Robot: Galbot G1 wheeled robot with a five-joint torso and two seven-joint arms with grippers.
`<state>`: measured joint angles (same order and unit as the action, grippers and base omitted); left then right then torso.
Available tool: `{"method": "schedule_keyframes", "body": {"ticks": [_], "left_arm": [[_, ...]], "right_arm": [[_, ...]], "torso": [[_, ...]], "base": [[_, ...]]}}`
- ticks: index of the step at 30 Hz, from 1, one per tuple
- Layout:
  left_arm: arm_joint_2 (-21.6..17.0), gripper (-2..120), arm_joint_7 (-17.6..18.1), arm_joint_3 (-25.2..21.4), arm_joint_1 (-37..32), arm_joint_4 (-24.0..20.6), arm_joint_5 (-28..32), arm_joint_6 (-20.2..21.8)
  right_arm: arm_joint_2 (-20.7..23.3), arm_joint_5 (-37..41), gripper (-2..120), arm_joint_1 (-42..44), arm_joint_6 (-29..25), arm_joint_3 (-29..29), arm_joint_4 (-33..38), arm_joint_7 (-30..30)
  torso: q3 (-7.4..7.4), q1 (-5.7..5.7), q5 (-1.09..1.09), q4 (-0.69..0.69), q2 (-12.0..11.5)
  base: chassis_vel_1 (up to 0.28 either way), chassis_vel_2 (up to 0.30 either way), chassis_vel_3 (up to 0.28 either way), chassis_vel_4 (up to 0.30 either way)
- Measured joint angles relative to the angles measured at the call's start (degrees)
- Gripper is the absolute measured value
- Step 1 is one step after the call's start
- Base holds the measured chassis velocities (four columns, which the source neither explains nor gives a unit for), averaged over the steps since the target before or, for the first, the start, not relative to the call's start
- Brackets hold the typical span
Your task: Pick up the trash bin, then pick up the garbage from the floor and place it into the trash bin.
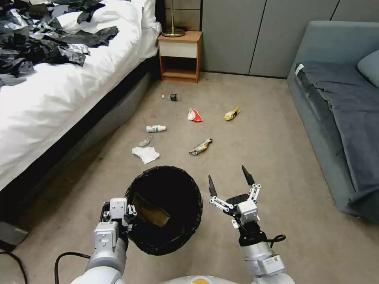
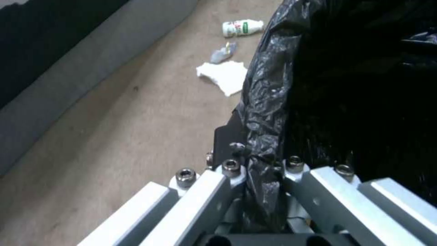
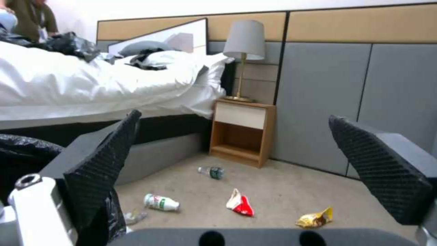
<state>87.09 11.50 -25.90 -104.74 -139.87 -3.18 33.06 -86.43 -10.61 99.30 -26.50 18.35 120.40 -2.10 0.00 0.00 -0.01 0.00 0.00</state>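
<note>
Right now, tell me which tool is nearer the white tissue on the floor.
Left. The left tool grips the trash bin rim, just short of the white tissue. The right tool hangs open to the right of the bin.

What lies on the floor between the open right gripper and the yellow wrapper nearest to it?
In the head view, only bare carpet lies between the right gripper and the nearest yellow wrapper; nothing is in the way.

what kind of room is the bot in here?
Likely a hotel-style bedroom: a bed with white bedding, a wooden nightstand with a lamp against a panelled wall, and a grey sofa opposite. The carpet is littered.
</note>
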Motion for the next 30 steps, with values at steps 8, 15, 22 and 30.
{"method": "schedule_keyframes", "body": {"ticks": [8,15,22,30], "left_arm": [[0.1,0,-0.3,0.1,0.1,0.0,-0.4,0.0],[0.3,0,-0.4,0.2,0.1,0.1,-0.9,-0.2],[0.3,0,-0.4,-0.2,0.1,0.1,-1.1,-0.3],[0.1,0,-0.4,-0.9,-0.1,0.0,-1.0,-0.5]], "right_arm": [[-0.1,0.3,100,0.0,0.1,-0.1,0.0,-0.1],[-0.1,0.4,100,-0.1,0.1,-0.1,0.0,-0.2],[-0.2,0.4,100,-0.3,0.1,-0.3,-0.1,-0.3],[-0.3,1.0,100,-0.2,-1.3,-0.5,-0.7,-1.3]], "torso": [[0.0,0.0,-0.01,0.0,0.0],[0.01,0.0,0.0,-0.01,0.0],[0.01,0.01,-0.02,0.01,0.0],[0.01,0.01,0.03,0.0,0.0]], "base": [[-0.246,0.246,0.235,-0.243],[-0.325,0.335,0.323,-0.329],[-0.376,0.376,0.372,-0.37],[-0.327,0.332,0.335,-0.34]]}}
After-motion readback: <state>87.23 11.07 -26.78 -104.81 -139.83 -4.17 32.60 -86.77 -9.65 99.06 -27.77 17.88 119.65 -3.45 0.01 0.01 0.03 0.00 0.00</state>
